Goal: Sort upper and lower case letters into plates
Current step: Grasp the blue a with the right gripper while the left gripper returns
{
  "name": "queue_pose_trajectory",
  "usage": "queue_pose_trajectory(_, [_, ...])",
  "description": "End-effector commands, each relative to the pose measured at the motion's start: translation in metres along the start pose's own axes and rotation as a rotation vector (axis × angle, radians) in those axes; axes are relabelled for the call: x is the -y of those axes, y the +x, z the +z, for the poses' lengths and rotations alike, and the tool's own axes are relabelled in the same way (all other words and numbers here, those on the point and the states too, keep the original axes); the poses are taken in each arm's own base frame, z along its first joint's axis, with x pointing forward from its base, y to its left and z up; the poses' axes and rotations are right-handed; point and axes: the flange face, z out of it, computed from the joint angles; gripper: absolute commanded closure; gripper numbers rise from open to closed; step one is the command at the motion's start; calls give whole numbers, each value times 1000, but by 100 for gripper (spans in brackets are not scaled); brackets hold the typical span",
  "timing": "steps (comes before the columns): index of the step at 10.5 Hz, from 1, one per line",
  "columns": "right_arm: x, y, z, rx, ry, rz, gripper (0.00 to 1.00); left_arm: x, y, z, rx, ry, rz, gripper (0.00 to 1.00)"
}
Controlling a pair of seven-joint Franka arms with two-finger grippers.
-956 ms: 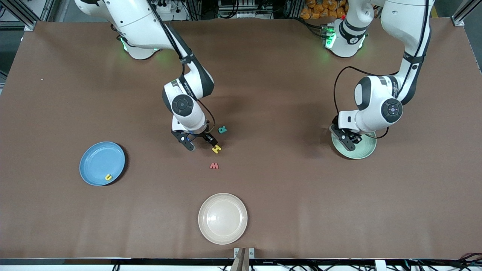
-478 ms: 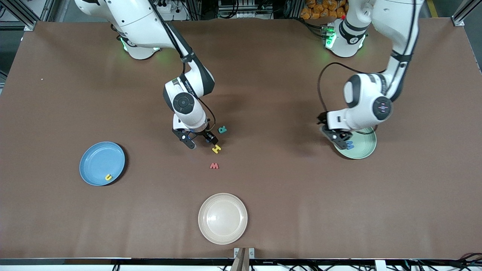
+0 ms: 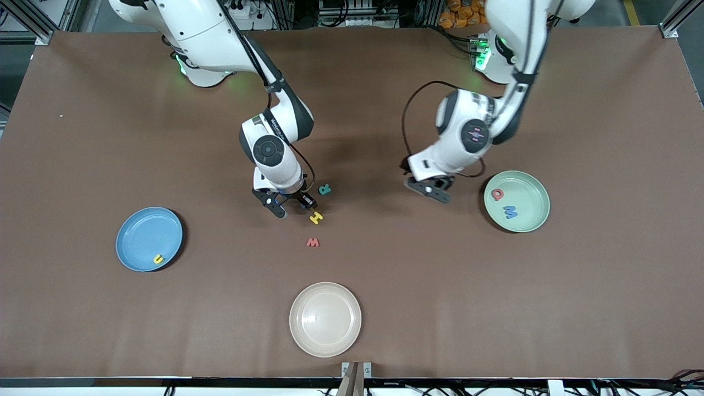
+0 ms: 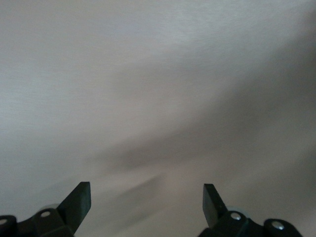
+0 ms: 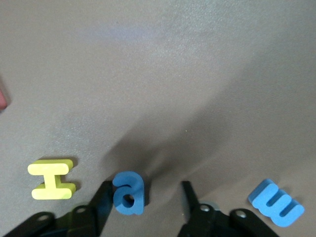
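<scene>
Blue letter a lies on the table just beside the yellow H, straddled by the right gripper, jaws not yet clamped; centring before squeezing should stop it twisting. Left gripper hovers spread, empty, near the mint plate.

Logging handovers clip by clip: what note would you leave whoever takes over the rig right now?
Left pincer: open, over bare table beside the mint plate.
Right pincer: open, low astride the blue a.
Done: red Q and blue W in mint plate; yellow u in blue plate.
Left: blue a, another blue letter beside it, yellow H, teal R, red letter, all on the table.
</scene>
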Motion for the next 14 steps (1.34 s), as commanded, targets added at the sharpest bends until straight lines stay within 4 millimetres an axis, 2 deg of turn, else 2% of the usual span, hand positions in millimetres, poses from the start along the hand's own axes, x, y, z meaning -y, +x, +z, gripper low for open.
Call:
queue_pose_trajectory(1, [-3,-2,3,-13,6,-6,100,-30,8,11,-28,-17,-78,0])
queue_pose_trajectory(3, [-3,1,0,-14,9,-5,100,-60,15,16,-39,-31,-143,0])
queue_pose_trajectory(4, [-3,9,-6,-17,14,8,100,-78,18,17,-47,-37,-174,0])
queue_pose_trajectory(5, [-7,34,-12,-36,18,35,100,-105,20,16,-61,-41,-167,0])
queue_pose_trajectory(6, [-15,67,-18,-68,13,45,100,-135,25,19,-79,-43,-105,0])
queue_pose_trajectory(8, [-43,139,-31,-133,-12,59,100,-176,54,20,-143,-52,-10,0])
queue_pose_trajectory(10, [-77,207,-50,-168,-83,40,100,-203,74,29,-199,22,225,0])
queue_pose_trajectory(12, [-121,268,-74,-167,-174,-46,100,-220,82,39,-271,36,414,0])
queue_pose_trajectory(14, [-170,317,-87,-141,-235,-110,100,-233,82,61,-340,29,499,0])
